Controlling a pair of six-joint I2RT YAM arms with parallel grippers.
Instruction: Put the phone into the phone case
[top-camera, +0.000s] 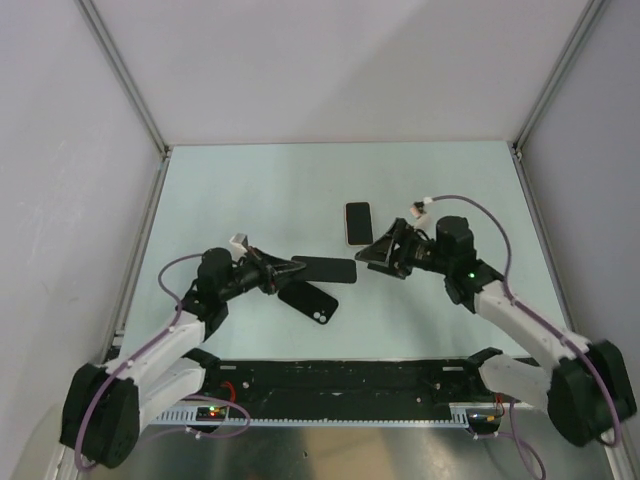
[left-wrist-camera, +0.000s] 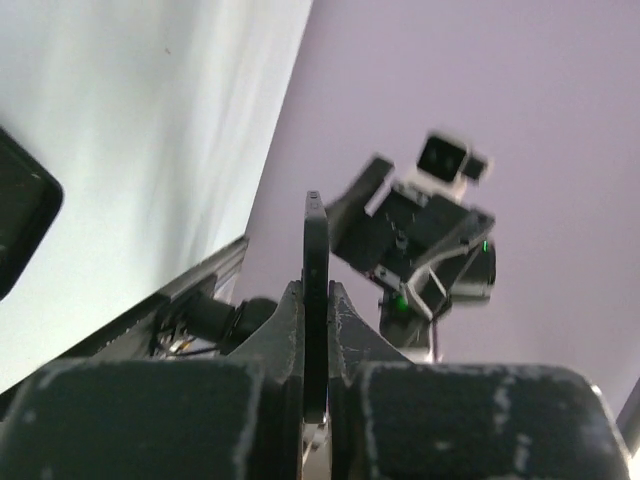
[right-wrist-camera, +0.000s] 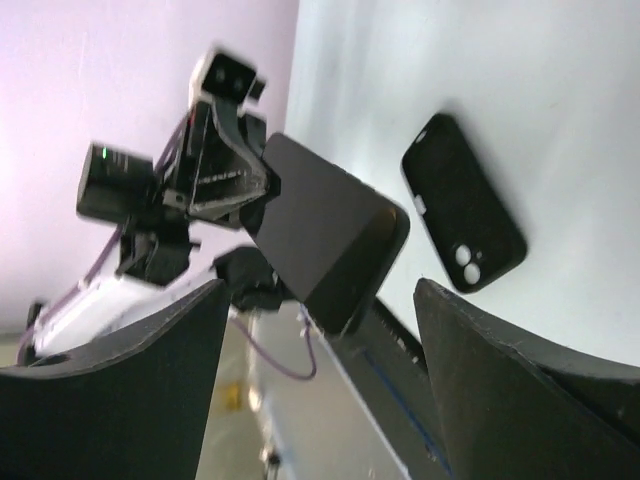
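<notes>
Phone (top-camera: 325, 270) clamped edge-on by left gripper (top-camera: 288, 271), raised off table just beyond phone case (top-camera: 308, 303). Right gripper (top-camera: 368, 253) spread wide, empty, right of case. Risk judged: thin-edge hold twisted by contact, phone dropped beside case or seated crooked.

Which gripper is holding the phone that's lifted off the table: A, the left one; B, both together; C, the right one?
A: the left gripper is shut on the lifted phone, pinching it edge-on, while the right gripper has its fingers spread wide and clamps nothing.
</notes>
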